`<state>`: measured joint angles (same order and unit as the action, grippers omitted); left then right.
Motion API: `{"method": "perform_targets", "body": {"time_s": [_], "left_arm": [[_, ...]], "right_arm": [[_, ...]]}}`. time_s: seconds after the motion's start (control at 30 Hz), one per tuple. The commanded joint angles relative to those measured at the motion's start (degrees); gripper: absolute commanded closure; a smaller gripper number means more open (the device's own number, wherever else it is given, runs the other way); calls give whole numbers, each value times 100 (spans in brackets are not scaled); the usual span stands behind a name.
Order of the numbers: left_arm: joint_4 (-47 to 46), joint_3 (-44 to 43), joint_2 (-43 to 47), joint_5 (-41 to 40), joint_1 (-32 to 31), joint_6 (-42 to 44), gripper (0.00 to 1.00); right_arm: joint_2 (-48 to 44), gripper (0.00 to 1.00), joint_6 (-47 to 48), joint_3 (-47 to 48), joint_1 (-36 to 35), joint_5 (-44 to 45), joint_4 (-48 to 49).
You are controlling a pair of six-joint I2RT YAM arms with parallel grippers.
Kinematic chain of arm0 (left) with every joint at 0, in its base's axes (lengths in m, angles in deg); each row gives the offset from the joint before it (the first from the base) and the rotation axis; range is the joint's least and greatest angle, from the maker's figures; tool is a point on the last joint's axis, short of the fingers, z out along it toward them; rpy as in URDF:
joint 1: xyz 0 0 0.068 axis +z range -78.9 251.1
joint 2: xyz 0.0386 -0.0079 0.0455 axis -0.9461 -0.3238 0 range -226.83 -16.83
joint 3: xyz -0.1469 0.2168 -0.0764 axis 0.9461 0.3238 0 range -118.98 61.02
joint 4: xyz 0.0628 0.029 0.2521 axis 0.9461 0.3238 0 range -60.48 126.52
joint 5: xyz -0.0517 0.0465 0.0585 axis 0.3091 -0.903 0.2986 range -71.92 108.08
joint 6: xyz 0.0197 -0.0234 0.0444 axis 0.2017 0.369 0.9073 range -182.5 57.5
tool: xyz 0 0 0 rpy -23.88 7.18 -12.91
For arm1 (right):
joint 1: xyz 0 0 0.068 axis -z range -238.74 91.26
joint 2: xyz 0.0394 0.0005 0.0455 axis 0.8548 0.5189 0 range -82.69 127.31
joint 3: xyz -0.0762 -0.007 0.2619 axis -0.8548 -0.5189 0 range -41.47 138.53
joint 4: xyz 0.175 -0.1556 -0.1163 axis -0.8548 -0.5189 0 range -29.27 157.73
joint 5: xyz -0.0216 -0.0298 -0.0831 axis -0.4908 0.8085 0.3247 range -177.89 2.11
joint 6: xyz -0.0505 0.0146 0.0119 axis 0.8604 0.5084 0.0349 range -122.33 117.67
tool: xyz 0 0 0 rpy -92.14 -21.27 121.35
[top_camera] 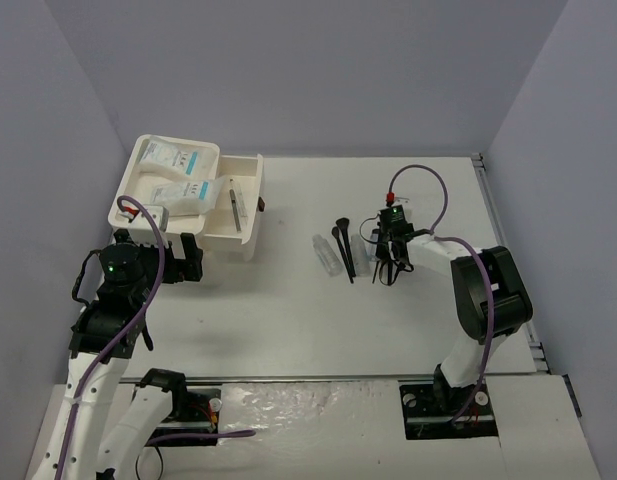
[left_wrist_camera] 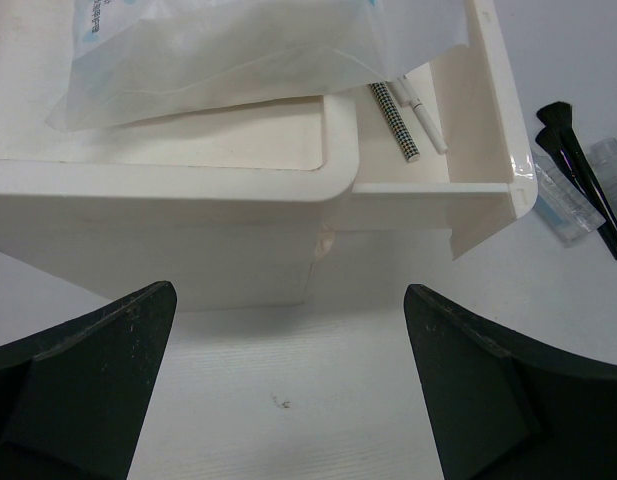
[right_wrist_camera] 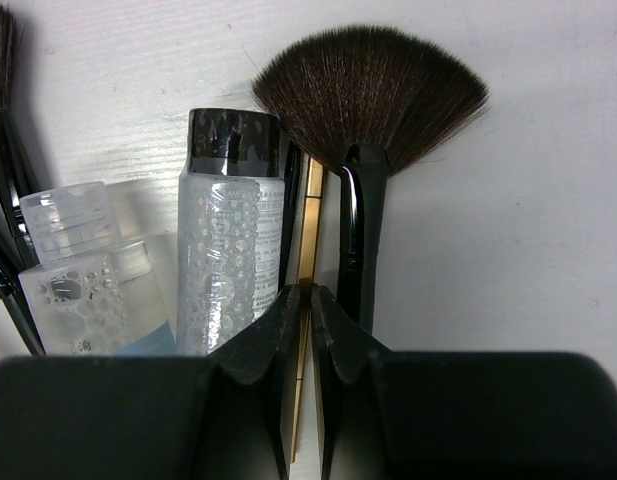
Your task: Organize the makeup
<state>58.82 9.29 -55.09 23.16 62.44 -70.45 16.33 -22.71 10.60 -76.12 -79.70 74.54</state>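
Left gripper (left_wrist_camera: pixel 290 295): jaws at full spread, holding nothing and touching nothing. It stands over bare table (left_wrist_camera: pixel 288 400), with the front wall of the white box (left_wrist_camera: pixel 188 230) at its 12 o'clock.

Right gripper (right_wrist_camera: pixel 309 300): jaws drawn in to a narrow slit, opening slightly around a thin gold-brown stick (right_wrist_camera: pixel 312 220) that runs up between the tips. Whether the stick is off the table cannot be told. A fan brush (right_wrist_camera: pixel 373 90) lies at 1 o'clock of the tips and a black-capped clear tube (right_wrist_camera: pixel 233 230) at 11 o'clock, both close beside the stick.

From above, two white packets (top_camera: pixel 183 192) lie in the box at the table's 10 o'clock. Black brushes (top_camera: pixel 343 245) lie loose near centre, at the right gripper's 9 o'clock.
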Motion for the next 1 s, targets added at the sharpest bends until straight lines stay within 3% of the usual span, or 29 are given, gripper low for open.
{"method": "perform_targets", "body": {"time_s": [0.0, 0.53, 0.77, 0.97], "left_arm": [[-371, -127, -50, 89, -12, 13, 3], [-378, -127, -50, 107, -12, 3, 3], [-372, -128, -59, 107, -12, 12, 3], [-372, -136, -76, 79, -12, 19, 3]], "right_arm": [[6, 89, -90, 11, 90, 199, 20], [225, 84, -159, 1, 165, -268, -129], [-25, 100, -203, -48, 164, -38, -192], [-1125, 100, -241, 291, -7, -315, -685]]}}
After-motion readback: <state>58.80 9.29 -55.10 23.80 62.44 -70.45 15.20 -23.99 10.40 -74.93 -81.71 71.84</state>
